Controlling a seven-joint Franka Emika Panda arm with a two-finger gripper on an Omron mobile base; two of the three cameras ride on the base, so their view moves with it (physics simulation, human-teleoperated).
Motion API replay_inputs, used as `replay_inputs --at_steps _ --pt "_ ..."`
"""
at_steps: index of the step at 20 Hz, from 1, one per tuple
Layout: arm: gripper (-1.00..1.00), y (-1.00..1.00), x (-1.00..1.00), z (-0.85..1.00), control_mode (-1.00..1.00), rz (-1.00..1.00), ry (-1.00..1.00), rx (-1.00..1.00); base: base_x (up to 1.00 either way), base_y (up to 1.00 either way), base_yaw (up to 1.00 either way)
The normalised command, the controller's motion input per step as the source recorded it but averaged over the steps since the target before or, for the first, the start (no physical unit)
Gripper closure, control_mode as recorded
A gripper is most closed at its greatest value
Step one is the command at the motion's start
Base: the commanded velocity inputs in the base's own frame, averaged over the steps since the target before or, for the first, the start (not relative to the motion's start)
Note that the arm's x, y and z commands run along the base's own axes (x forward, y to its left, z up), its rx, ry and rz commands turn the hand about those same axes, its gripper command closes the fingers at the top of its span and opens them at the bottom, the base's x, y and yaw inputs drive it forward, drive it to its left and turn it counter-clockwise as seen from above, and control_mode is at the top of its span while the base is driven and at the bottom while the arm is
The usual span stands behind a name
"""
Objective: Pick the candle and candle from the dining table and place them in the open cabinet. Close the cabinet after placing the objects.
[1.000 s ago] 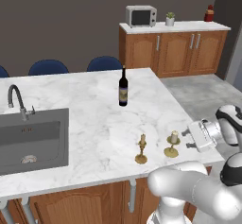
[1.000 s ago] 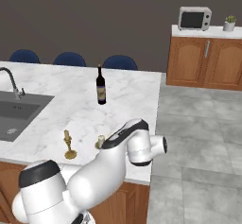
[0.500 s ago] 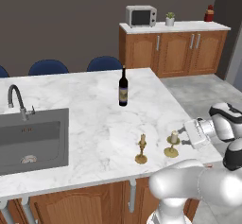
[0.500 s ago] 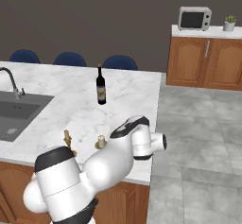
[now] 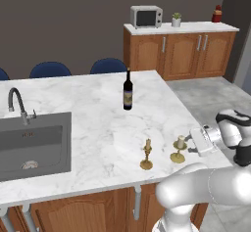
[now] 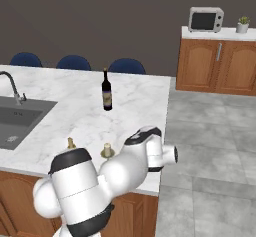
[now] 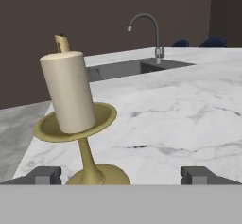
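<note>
The dining table (image 5: pixel 98 108) spreads as a broad white marble top veined in grey, and everything else is placed against it. Its grey sink (image 5: pixel 32 143) is sunk into the far end from the arm, with the curved faucet (image 5: pixel 17 104) at the sink's back edge. Blue chairs (image 5: pixel 49 69) line the table's far side, and a dark wine bottle (image 5: pixel 127 90) stands upright near the middle of the top. At the table's near corner the thick cream candle (image 5: pixel 179 148) stands upright in its brass holder, and the thin tapered candle (image 5: pixel 146 153) stands just beside it, further in from the table's end, the two apart. The gripper (image 7: pixel 121 176) sits low at the table's end edge, its jaws spread wide, the left fingertip (image 7: pixel 43 176) close to the cream candle's base, holding nothing.
</note>
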Motion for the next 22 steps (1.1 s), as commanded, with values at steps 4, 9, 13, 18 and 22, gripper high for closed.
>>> replay_inputs --at_steps 4,9,13,18,22 --pt "-1.00 0.00 0.00 -0.09 -1.00 0.00 0.00 0.02 0.00 0.00 0.00" --pt "-1.00 0.00 -0.01 -0.11 -1.00 0.00 0.00 0.02 0.00 0.00 0.00" --pt "-1.00 0.00 -0.01 -0.15 -1.00 0.00 0.03 0.00 0.00 0.00 0.00" --pt "-1.00 0.04 0.00 -0.10 -1.00 0.00 0.05 0.00 0.00 0.00 0.00" --pt "-1.00 0.19 0.00 0.00 -1.00 0.00 0.04 0.00 0.00 0.00 0.00"
